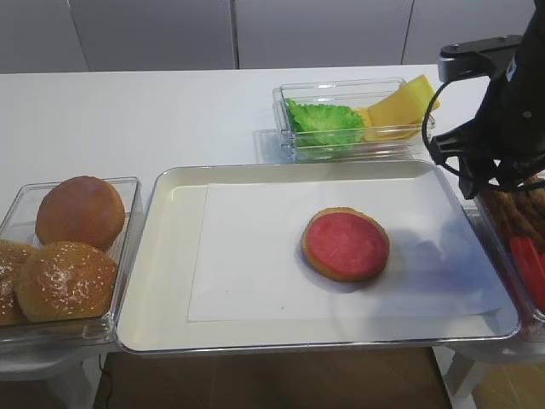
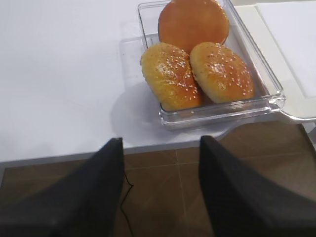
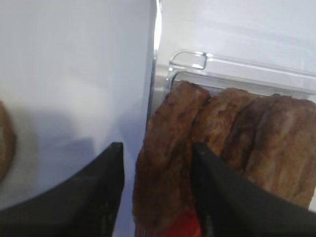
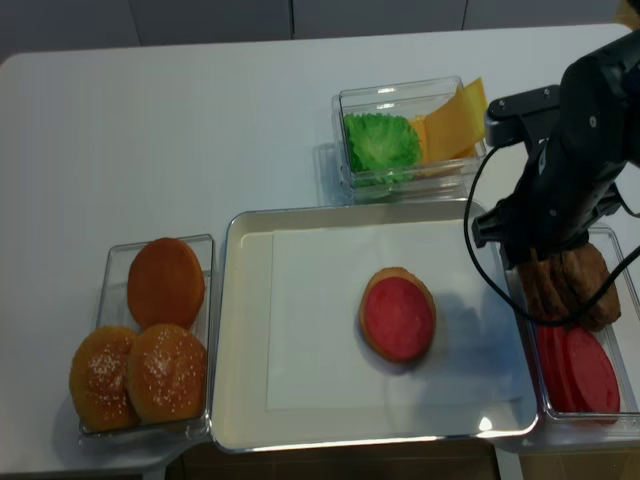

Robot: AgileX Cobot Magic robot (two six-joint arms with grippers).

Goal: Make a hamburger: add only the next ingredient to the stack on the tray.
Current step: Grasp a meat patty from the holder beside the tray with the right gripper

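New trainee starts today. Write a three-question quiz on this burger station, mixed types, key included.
1. True or false: the bun base on the tray already carries a patty.
2. The right hand straddles which patty of the upright row? A) the one nearest the tray B) the farthest C) none
3. Fill in: the bin behind the tray holds green lettuce and yellow ____.

Key: 1 false, only a red tomato slice lies on it. 2 A. 3 cheese.
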